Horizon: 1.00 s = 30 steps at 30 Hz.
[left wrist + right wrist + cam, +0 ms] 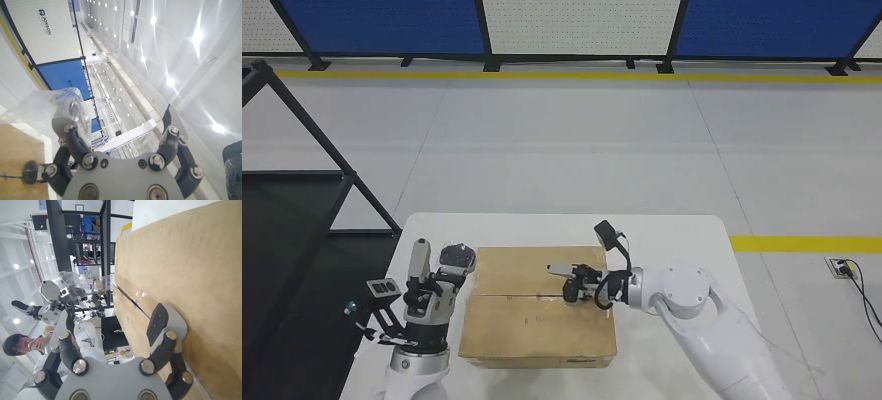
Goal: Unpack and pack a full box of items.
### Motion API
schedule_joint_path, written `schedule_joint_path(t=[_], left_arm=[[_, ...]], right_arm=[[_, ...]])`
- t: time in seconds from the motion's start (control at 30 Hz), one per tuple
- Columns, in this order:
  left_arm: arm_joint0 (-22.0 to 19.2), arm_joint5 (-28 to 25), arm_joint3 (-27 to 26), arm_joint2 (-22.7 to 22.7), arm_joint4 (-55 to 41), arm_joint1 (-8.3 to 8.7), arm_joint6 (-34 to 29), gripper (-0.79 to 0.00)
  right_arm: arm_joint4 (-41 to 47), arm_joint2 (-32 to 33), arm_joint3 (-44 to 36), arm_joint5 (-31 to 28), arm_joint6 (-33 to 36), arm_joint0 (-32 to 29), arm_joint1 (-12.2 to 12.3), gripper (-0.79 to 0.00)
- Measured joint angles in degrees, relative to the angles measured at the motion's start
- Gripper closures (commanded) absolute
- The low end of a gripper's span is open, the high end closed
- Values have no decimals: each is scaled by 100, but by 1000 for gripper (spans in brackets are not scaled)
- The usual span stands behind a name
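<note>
Surface: white table (662, 235) on a pale shop floor; blue & white partition panels (382, 25) at the back, yellow floor line (542, 73) in front of them.
R gripper (564, 280): over the box top, jaws apart, holding nothing. One pad (157, 321) lies against the cardboard just beside the seam.
Why (R): prob. pressing on the flap so the box doesn't slide or lift while the tape comes away.
L gripper (115, 117): just off the box's left end, pointing up twd the ceiling, jaws spread wide, clamping nothing.
Tape (43, 102): clear crumpled strip clinging to one L finger (62, 125). In the R wrist view it reaches across to the box edge at the seam end; can't tell if it is attached there.
Why (L): prob. raised to draw the strip up & off the seam. W/ jaws apart it hangs on by stickiness only.
Box (542, 330): brown cardboard, mid-table, flaps shut. Seam (130, 300) runs along the top w/ a thin gap showing.
Stage: looks like unsealing; nothing unpacked yet, contents hidden.
Around: black metal frame (312, 150) left of the table, well apart from the box.
In the way: tape may not let go of the L finger. R gripper sits on a flap that has to open.
</note>
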Motion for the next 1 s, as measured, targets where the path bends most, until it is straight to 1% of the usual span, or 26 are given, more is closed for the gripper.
schedule_joint_path(t=[0.4,1.0], left_arm=[[-118,96,125,310,365,-46,1,-785],[-474,339,515,766,756,-123,-74,-785]], right_arm=[[-109,209,-244,86,-26,-157,70,-785],[-165,453,-565,232,-90,-433,159,-785]])
